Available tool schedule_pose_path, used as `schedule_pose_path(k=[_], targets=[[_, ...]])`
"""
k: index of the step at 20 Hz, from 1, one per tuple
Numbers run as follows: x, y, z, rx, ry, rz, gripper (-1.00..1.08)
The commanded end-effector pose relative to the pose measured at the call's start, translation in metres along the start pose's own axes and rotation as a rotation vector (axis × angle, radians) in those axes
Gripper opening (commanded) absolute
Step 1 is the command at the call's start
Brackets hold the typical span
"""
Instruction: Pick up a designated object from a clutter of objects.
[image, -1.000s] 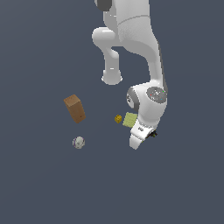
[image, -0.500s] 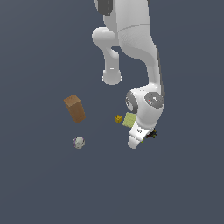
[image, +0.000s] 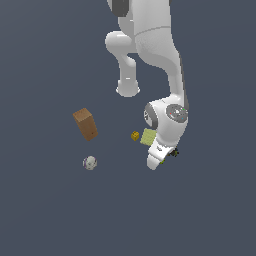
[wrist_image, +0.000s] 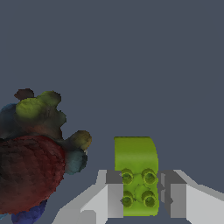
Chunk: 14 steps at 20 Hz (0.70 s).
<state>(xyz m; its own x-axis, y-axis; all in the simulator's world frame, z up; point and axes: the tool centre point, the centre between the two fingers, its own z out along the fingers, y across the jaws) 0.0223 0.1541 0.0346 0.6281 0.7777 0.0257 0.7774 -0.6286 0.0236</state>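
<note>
Down between the two fingers of the gripper (wrist_image: 138, 199) sits the little green brick (wrist_image: 136, 175), the one the arm has to pick up. One finger stands on each side of it, very close, but I cannot tell if they are pressing on it yet or have only closed in around it. The brick lies on the dark tabletop (image: 50, 210). From the outside camera it is partly hidden under the white arm (image: 167, 125).

What could go wrong? The brick is small and studded. If the fingers catch only its end, it could slip or twist out when the arm lifts. Squeezing off-center might push it sideways.

Just beside the gripper is a dark lump (wrist_image: 35, 157) with red, green and blue patches. It is near the brick but not touching it. A finger could bump it if the arm swings that way.

Other things are farther off: a pale green flat square (image: 148, 136) next to the arm, a tiny yellow-orange block (image: 135, 135) near that, and then a brown box (image: 85, 124) and a whitish ball (image: 89, 162) well apart. None of these block the way up.
</note>
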Motion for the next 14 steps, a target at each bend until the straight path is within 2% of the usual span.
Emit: schedule_pose_path(k=[1, 7, 14], targets=[[-0.002, 0.000, -0.003, 0.000, -0.001, 0.003, -1.00], [-0.010, -0.007, -0.021, 0.001, -0.003, 0.002, -1.00], [-0.026, -0.021, -0.060, 0.002, -0.007, 0.002, -1.00]])
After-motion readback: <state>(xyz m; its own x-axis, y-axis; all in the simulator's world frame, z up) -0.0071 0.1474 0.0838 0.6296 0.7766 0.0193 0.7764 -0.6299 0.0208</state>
